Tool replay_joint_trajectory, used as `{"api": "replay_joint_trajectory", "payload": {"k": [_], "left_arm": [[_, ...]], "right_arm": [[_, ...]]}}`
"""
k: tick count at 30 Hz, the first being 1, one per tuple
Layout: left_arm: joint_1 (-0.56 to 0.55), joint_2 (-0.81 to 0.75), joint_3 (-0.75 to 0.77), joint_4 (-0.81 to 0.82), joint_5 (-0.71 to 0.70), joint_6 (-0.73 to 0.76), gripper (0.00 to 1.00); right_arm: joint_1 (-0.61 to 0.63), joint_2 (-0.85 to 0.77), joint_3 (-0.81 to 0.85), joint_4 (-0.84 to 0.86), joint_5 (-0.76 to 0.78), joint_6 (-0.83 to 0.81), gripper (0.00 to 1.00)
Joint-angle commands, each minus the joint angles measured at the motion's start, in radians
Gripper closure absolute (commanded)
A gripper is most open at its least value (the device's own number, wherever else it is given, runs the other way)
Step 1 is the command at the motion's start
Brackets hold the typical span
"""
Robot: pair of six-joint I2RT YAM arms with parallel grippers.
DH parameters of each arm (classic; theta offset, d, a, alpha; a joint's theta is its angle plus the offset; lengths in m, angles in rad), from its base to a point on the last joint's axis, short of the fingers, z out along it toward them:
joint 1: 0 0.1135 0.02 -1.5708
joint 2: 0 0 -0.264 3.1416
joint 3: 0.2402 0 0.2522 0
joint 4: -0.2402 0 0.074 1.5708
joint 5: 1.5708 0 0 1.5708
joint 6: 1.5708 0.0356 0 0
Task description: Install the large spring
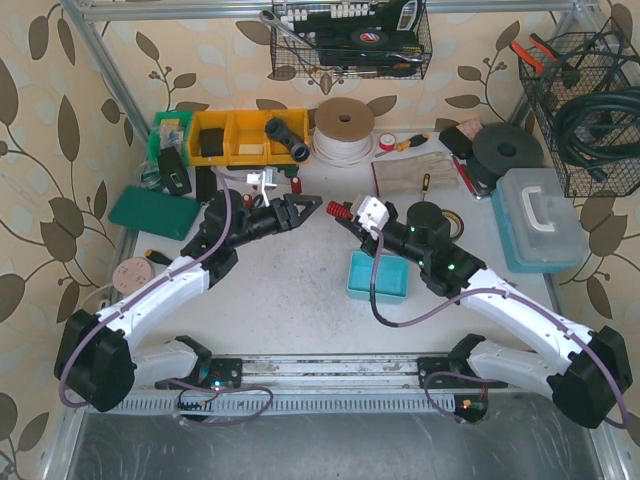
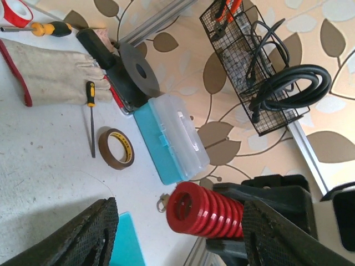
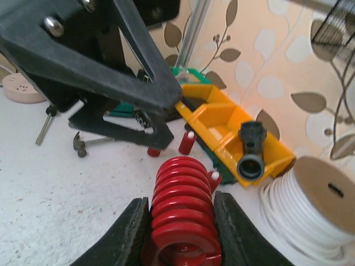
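The large red spring (image 1: 340, 211) is gripped sideways between the fingers of my right gripper (image 1: 352, 216), above the table's middle. In the right wrist view the spring (image 3: 183, 213) fills the gap between the fingers (image 3: 128, 235), its free end pointing at my left gripper (image 3: 111, 61). My left gripper (image 1: 308, 210) is open and empty, its tips just short of the spring's free end. In the left wrist view the spring (image 2: 205, 210) lies ahead between the wide-open fingers (image 2: 83, 238), nearer the right one, touching neither.
A teal tray (image 1: 378, 275) lies under the right arm. Yellow bins (image 1: 245, 135) with a black pipe fitting (image 3: 250, 151), a cable spool (image 1: 343, 125) and small red pegs (image 3: 187, 142) are at the back. A clear toolbox (image 1: 540, 215) and tape roll (image 2: 116, 148) are on the right.
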Motion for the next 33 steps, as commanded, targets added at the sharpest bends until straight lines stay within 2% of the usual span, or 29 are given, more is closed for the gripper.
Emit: {"api": "replay_joint_trajectory", "payload": {"k": [1,7,10,12,15,17,23,33], "left_arm": [[0.011,0.018,0.008,0.069,-0.003,-0.149,0.36],[0.012,0.084,0.001,0.213,-0.052,-0.250,0.39],[0.011,0.086,-0.009,0.176,-0.109,-0.277,0.40],[0.025,0.080,-0.037,0.183,-0.149,-0.307,0.42],[0.089,0.066,-0.071,0.205,-0.142,-0.362,0.49],[0.125,0.039,-0.078,0.177,-0.133,-0.367,0.49],[0.169,-0.045,-0.087,0.070,-0.151,-0.338,0.46],[0.172,-0.042,-0.078,-0.065,-0.151,-0.334,0.38]], "right_arm": [[0.039,0.023,-0.016,0.145,0.031,-0.120,1.00],[0.149,0.118,-0.007,0.245,0.183,-0.194,1.00],[0.178,0.174,-0.006,0.328,0.264,-0.229,1.00],[0.179,0.212,-0.007,0.390,0.262,-0.247,1.00],[0.180,0.282,0.026,0.433,0.242,-0.279,1.00],[0.181,0.325,0.048,0.456,0.230,-0.288,1.00],[0.191,0.399,0.087,0.483,0.220,-0.288,1.00],[0.229,0.428,0.098,0.543,0.275,-0.321,1.00]]}}
